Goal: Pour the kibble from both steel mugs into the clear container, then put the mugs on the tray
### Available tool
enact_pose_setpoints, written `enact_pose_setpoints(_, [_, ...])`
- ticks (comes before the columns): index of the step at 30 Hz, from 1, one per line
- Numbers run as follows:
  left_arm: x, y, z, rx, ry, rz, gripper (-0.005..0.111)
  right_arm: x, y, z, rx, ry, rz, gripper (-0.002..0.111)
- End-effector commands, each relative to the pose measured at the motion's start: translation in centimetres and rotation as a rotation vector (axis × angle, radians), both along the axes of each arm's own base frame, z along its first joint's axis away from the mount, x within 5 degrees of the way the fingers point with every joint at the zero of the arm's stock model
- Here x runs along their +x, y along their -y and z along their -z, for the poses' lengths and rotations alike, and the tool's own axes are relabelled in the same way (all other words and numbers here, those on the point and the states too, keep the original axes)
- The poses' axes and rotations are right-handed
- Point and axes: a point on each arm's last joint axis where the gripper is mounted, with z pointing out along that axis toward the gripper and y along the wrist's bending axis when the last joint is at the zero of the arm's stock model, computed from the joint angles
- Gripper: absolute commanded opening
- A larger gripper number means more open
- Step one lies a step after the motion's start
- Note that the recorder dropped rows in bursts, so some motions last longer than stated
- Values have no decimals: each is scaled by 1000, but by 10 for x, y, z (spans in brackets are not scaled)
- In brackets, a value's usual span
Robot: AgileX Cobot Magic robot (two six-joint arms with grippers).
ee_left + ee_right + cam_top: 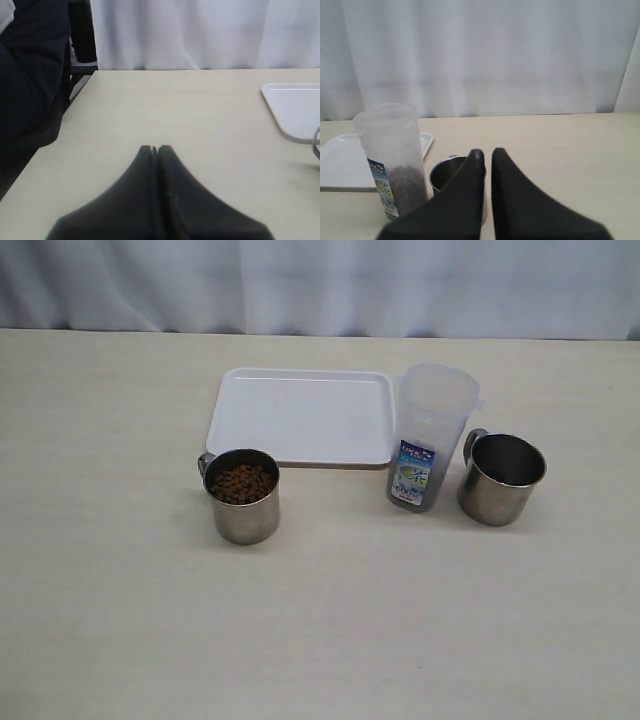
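Note:
A steel mug [243, 508] heaped with brown kibble [242, 483] stands in front of the tray's left corner. The white tray [300, 415] lies bare behind it. Right of the tray stands the clear container [430, 430], with some kibble [402, 187] low inside it. The second steel mug [500, 485] stands right of the container and looks empty. Neither gripper shows in the exterior view. My left gripper [155, 148] is shut and empty over bare table. My right gripper [486, 151] is open by a narrow gap, holds nothing, and hangs short of the empty mug [447, 175].
A white curtain runs behind the table's far edge. A dark-clothed figure and a chair [35, 75] sit beyond the table's edge in the left wrist view. The tray's corner [295, 107] lies off to one side of the left gripper.

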Motion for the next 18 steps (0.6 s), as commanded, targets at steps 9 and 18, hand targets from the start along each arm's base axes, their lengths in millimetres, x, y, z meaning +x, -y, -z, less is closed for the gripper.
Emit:
enact_pose_setpoints(9, [2, -6, -6, 356, 84, 7, 0, 0, 0, 2, -2, -7, -4, 4])
enact_pose_setpoints(18, [2, 1, -26, 209, 311, 28, 0, 0, 0, 2, -2, -7, -4, 4])
